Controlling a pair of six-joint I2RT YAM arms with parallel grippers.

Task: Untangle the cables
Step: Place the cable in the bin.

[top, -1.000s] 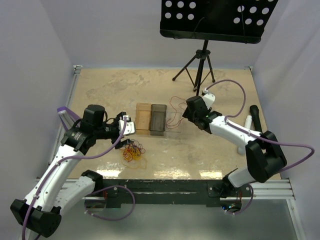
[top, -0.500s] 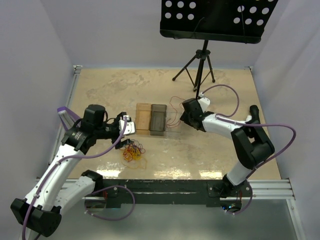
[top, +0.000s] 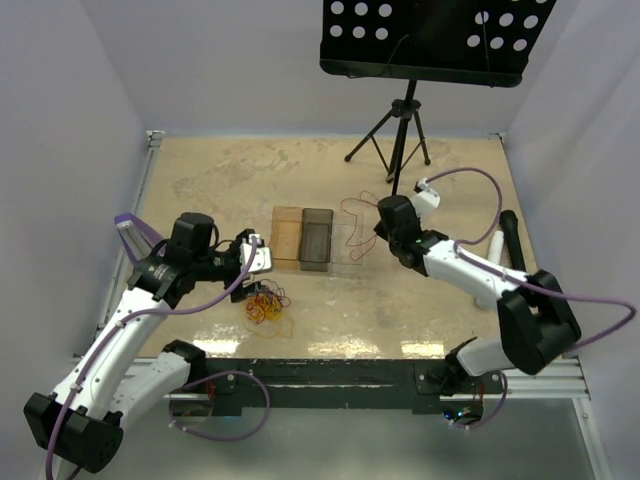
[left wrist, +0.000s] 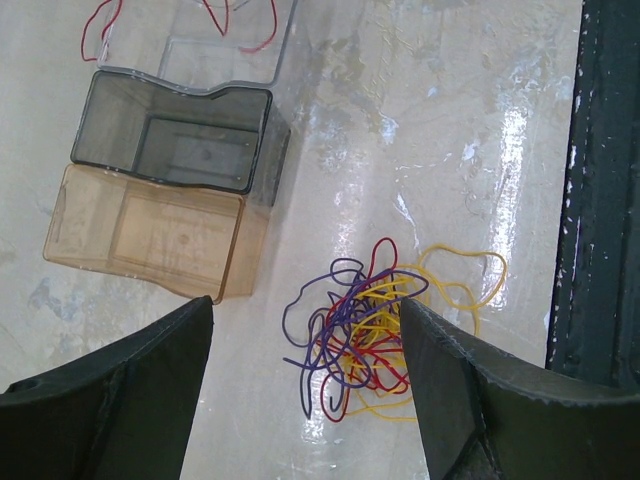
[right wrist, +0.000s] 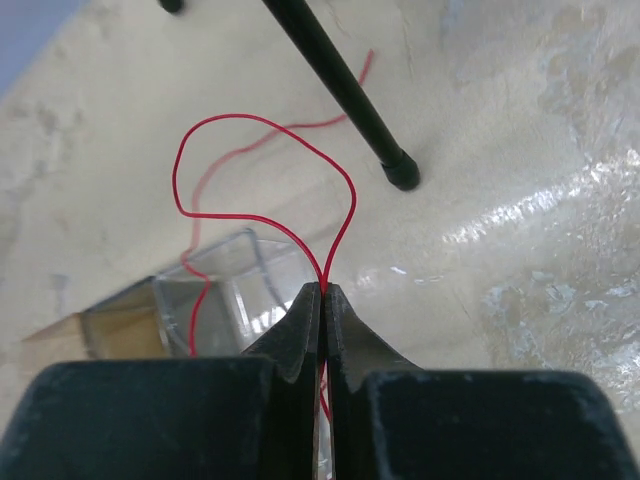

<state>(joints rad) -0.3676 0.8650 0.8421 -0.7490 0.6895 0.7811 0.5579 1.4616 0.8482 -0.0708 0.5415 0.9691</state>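
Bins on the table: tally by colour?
amber bin: 1
grey bin: 1
clear bin: 1
Total: 3

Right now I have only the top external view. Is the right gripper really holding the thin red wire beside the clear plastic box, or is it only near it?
Observer: It is holding it. In the right wrist view the right gripper is shut, and the thin red wire comes out from between its fingertips in a loop.
Operator: Which colours are in the tangled bundle of thin wires? From above I make out mostly yellow.
Observer: The left wrist view shows yellow, red and purple loops in the tangled bundle of thin wires. The left gripper is open above it and holds nothing.
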